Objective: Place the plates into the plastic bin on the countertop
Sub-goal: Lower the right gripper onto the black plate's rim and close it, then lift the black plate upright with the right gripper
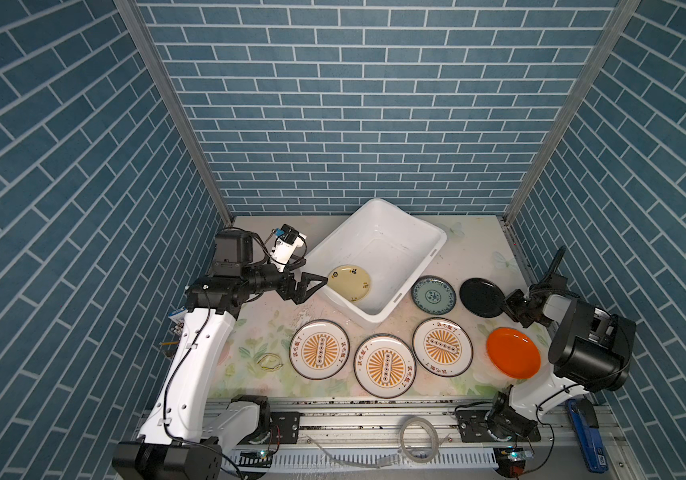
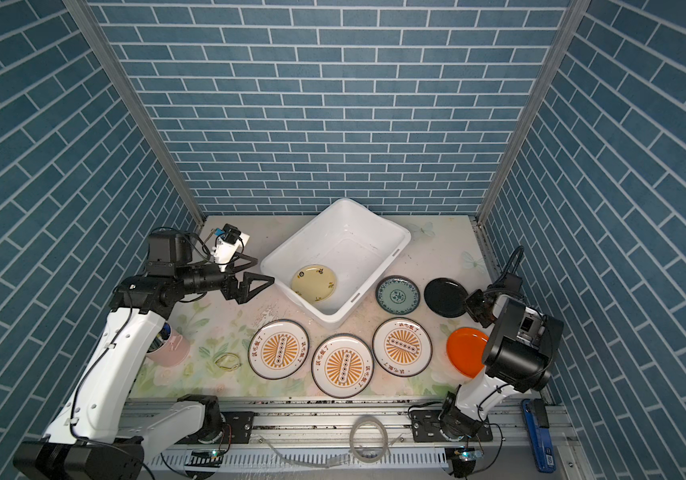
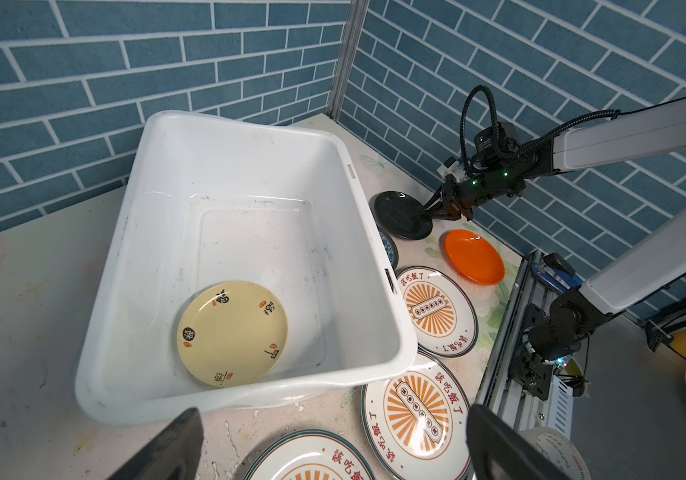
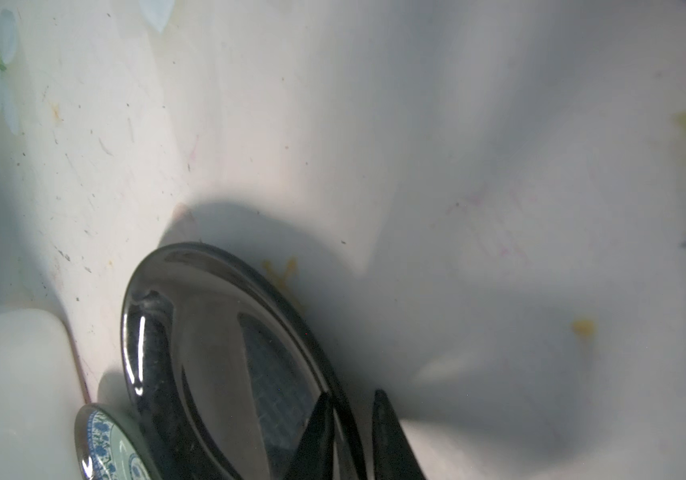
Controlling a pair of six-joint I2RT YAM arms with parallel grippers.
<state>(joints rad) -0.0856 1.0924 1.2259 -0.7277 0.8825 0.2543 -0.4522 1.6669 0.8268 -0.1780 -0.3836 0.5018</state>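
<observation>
Both top views show your score: one pale yellow plate [image 1: 349,284] inside the plastic bin [image 1: 424,266]; six wait on the countertop [image 1: 478,241]. Your right gripper [image 4: 351,432] straddles the rim of the black plate [image 1: 480,297], which lies flat. Your left gripper [image 1: 308,280] hangs wide, empty, beside the bin.

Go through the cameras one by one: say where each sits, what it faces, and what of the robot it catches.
Top views: overhead stereo pair facing down on the countertop; both arms show, left gripper open by the plastic bin.
Left wrist: on the left arm, facing the bin holding the pale yellow plate; its own fingertips and the right arm show.
Right wrist: on the right arm, low over the countertop; right gripper straddles the black plate rim.
Shared: all views show the black plate.
</observation>
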